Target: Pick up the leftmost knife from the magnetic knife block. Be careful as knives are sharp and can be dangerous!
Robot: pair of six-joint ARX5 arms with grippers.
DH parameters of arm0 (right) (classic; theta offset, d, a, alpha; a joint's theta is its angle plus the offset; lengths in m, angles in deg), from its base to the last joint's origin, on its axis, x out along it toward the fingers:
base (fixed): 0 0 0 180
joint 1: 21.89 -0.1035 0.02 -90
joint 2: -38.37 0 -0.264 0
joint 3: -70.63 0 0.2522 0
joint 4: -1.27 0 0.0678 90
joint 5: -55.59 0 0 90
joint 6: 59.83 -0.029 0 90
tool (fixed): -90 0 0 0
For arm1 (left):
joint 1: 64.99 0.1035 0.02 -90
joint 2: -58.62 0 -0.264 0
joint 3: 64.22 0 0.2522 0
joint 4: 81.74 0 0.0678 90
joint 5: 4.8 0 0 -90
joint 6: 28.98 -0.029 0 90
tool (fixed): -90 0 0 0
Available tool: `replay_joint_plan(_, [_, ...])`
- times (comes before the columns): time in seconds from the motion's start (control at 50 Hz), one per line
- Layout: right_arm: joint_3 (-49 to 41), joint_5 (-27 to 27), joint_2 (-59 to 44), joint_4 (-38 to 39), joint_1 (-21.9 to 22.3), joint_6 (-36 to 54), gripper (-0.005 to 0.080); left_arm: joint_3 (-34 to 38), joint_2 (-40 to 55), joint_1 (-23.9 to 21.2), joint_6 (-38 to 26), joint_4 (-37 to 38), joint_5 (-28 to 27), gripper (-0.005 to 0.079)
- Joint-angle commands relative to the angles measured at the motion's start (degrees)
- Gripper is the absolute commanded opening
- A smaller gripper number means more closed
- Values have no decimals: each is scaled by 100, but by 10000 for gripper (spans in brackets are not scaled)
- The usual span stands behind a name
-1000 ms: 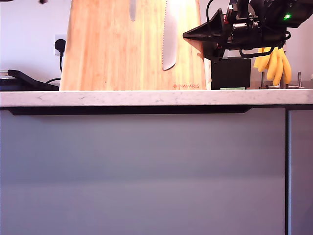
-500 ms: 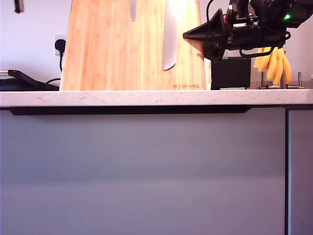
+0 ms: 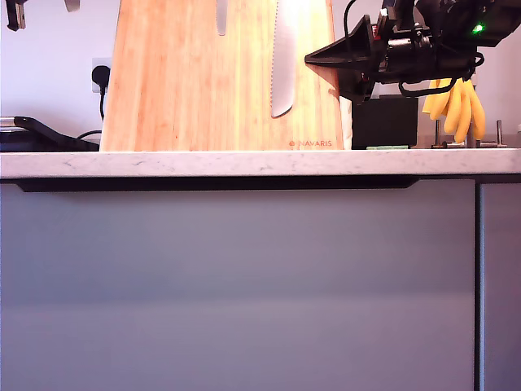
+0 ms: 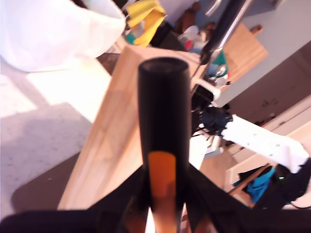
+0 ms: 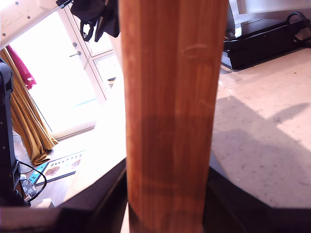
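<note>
The magnetic knife block (image 3: 195,90) is a tall bamboo board on the counter. The leftmost knife shows in the exterior view only as a small silver tip (image 3: 72,4) at the top edge, off the block toward that view's left. In the first wrist view my first gripper (image 4: 163,194) is shut on the knife's black handle (image 4: 163,97), above the block (image 4: 112,145). My second gripper (image 3: 312,59) is at the block's edge on the exterior view's right. Its fingers (image 5: 109,199) press both faces of the block (image 5: 170,97). A serrated blade (image 3: 282,57) and a round-tipped blade (image 3: 221,16) stay on the block.
A black box (image 3: 384,120) and hanging bananas (image 3: 457,106) stand behind my second arm. A plugged wall socket (image 3: 99,77) and a black appliance (image 3: 41,134) sit at the exterior view's left. The white counter (image 3: 244,163) tops grey cabinet fronts. A small dark part (image 3: 14,12) shows at that view's top left corner.
A dark part at the exterior view's top edge has slid toward that view's left. The silver knife tip has come into view there. My second gripper has not moved.
</note>
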Motion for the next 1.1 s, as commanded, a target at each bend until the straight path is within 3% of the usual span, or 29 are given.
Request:
replay_joint_plan(0.0, [-131,179,-181,111,-66,44,-11,-44,-136,42,55,-7,83,-23])
replay_joint_plan(0.48, [-131,179,-181,136,-66,44,-11,-39,-74,269,503,-7,1650,-24])
replay_joint_plan(1.08, [-131,179,-181,153,-66,50,-11,13,678,417,1010,-13,2000,-24])
